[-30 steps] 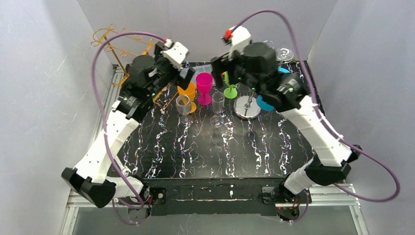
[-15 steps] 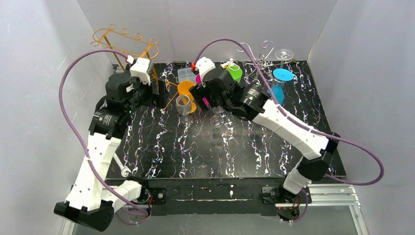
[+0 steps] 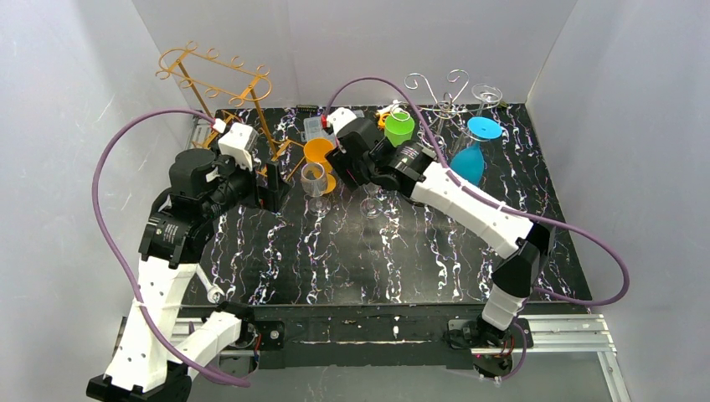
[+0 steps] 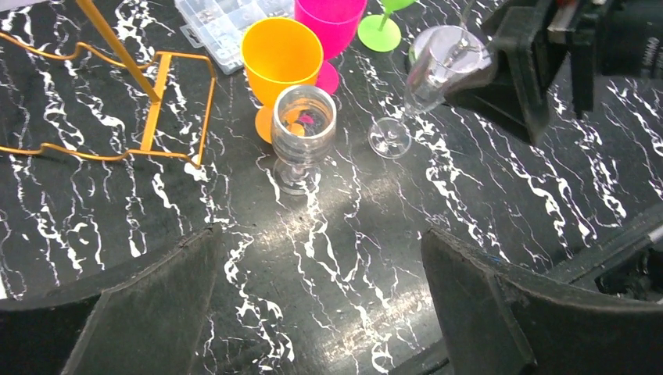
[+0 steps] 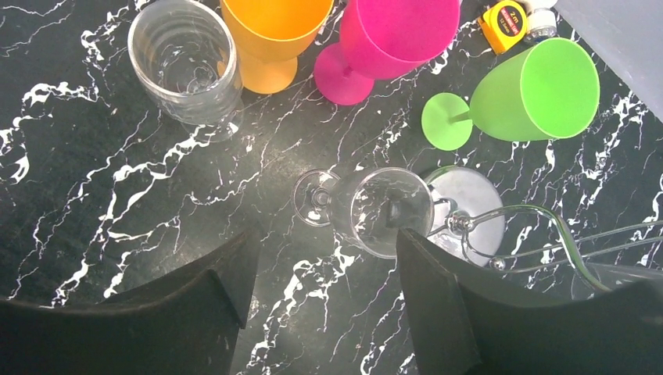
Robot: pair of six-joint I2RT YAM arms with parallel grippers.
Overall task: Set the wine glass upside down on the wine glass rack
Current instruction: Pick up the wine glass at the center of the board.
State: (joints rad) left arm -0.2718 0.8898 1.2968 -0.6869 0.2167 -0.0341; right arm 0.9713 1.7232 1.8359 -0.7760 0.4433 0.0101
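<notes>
**Both arms at the wine glass.** The wine glass [image 3: 371,196] stands upright on the table [image 3: 377,268], on neither rack.

The right arm stretches forward and left from its base, with the wrist bent down over the wine glass. The right gripper [image 5: 326,234] has its fingers apart. Contact with the bowl cannot be told, and nothing is lifted.

The left arm rises steeply, and its forearm is levelled toward the wine glass from the left. The left gripper [image 4: 319,234] is spread wide and empty, well apart from the wine glass.

A ribbed glass [image 3: 314,178] stands left of the wine glass, with an orange cup [image 3: 319,153] behind it. A pink cup [image 5: 391,39] is just behind the wine glass and a green cup [image 3: 400,127] is behind-right. The gold rack [image 3: 219,79] is far behind-left of the wine glass and the silver rack [image 3: 435,88] is behind-right.
</notes>
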